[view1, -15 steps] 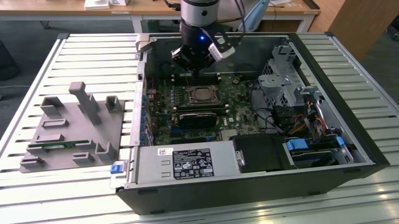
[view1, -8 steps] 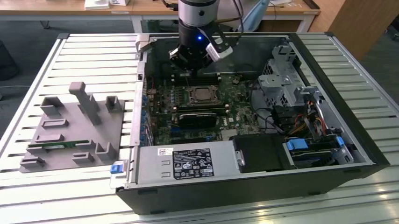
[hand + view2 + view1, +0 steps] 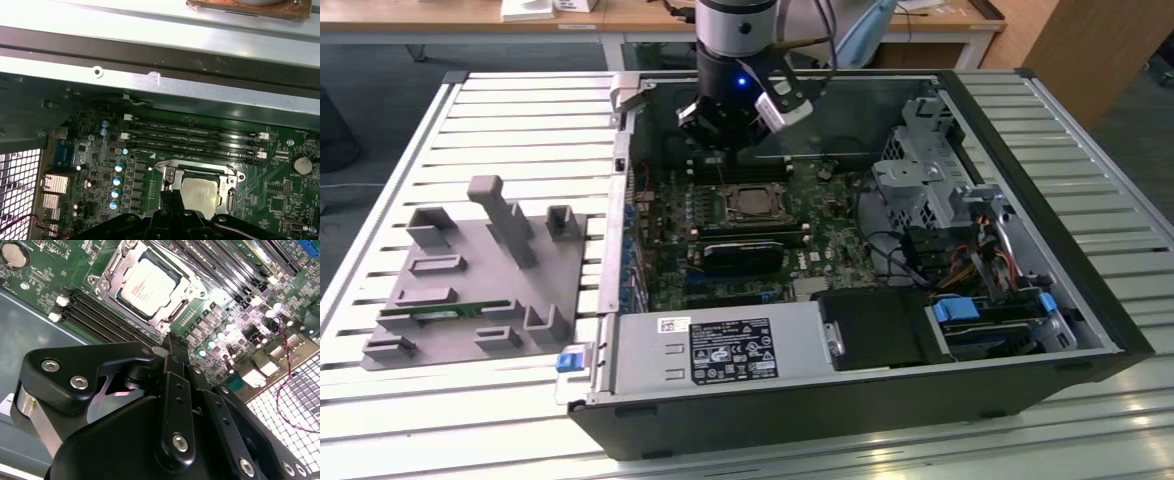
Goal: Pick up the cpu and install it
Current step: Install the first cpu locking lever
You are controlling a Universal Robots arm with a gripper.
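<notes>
cpu (image 3: 200, 192) | near edge hidden by gripper (image 3: 172, 200)

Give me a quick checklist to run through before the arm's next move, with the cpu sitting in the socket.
1. Cpu inside the socket frame: ok, it lies flat within the frame in both wrist views.
2. Tool free of the cpu: ok, it hangs above the board and nothing shows in its tip.
3. Tool open or shut: shut, the fingers meet in the second wrist view.
4. Socket frame closed over the cpu: cannot tell.
5. Memory slots beside the socket: ok, empty, nothing leaning toward the tool.
6. Red cable near the case grille: ok, away from the tool.
</notes>
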